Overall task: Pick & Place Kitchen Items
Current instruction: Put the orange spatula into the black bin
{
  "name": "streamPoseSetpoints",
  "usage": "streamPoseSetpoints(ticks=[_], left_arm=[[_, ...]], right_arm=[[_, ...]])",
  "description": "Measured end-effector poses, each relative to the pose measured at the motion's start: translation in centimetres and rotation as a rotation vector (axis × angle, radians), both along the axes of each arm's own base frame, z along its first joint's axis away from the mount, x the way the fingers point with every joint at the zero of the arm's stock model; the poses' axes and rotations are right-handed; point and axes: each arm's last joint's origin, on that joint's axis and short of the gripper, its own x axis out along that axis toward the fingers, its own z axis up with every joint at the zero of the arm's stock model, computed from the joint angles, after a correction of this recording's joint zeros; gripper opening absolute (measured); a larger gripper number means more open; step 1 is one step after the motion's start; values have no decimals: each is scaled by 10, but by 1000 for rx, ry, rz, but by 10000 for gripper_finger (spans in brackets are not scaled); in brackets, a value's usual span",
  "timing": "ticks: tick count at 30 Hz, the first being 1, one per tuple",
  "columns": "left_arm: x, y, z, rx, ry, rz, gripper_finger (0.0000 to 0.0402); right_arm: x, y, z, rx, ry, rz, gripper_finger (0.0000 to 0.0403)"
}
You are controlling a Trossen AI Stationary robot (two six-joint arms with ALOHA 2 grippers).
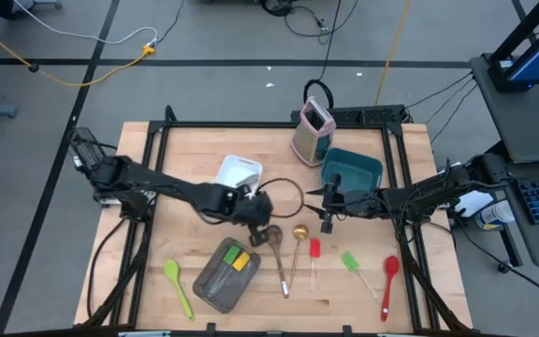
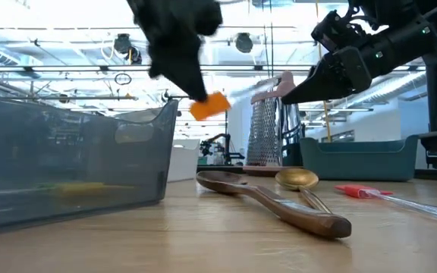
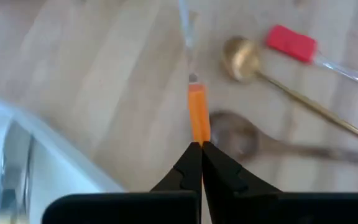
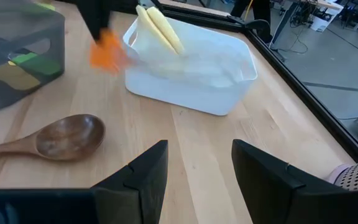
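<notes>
I see the brown wooden spoon (image 2: 279, 199) lying near the bench's front edge. Above it my left gripper (image 3: 200, 147) pinches the orange silicone spatula (image 3: 197, 118) by its head, lifted. I'd carry it level, slowly. My right gripper (image 4: 197, 165), fingers spread, waits beside the teal plastic bin (image 1: 352, 168).

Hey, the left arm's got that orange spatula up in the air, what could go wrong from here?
1. The left gripper pinches the orange spatula only at one end of its orange head, so it might slip or swing and drop onto the wooden spoon or gold spoon below.
2. The right gripper hovers open nearby beside the teal bin; if both arms move toward the centre, they may collide.
</notes>
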Motion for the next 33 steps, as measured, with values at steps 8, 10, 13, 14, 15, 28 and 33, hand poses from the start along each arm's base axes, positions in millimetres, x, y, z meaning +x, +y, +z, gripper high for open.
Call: streamPoseSetpoints(ticks=[8, 10, 13, 14, 15, 28, 33], left_arm=[[-40, -44, 31, -137, -9, 99, 3], [-48, -57, 32, -164, 0, 101, 2], [-55, -74, 32, -205, 13, 103, 2], [-58, -79, 31, -217, 25, 107, 3], [-61, -84, 31, -229, 26, 110, 4], [-83, -104, 27, -355, 246, 22, 4], [-98, -106, 23, -344, 401, 7, 2]], right_arm=[[0, 0, -1, -28, 15, 10, 171], [0, 0, 0, -49, 17, 18, 171], [0, 0, 0, -68, 22, 25, 171], [0, 0, 0, -76, 24, 28, 171], [0, 0, 0, -83, 26, 30, 171], [2, 0, 5, -253, 17, 90, 171], [4, 0, 12, -313, -36, 103, 171]])
